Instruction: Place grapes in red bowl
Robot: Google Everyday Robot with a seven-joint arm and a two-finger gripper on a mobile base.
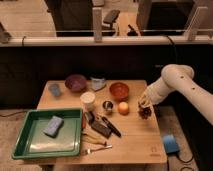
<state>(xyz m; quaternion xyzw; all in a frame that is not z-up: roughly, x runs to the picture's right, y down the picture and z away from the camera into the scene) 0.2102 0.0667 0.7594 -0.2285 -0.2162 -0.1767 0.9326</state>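
Office robot lab, swivel chairs [70,17]; pincer [144,104] over wooden table [135,142]

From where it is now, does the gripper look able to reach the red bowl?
Probably yes. The gripper, shut on the grapes, is close to the red bowl. The orange fruit sits beside that path, not across it.

No readable text; small mark on table [135,142] corner illegible.
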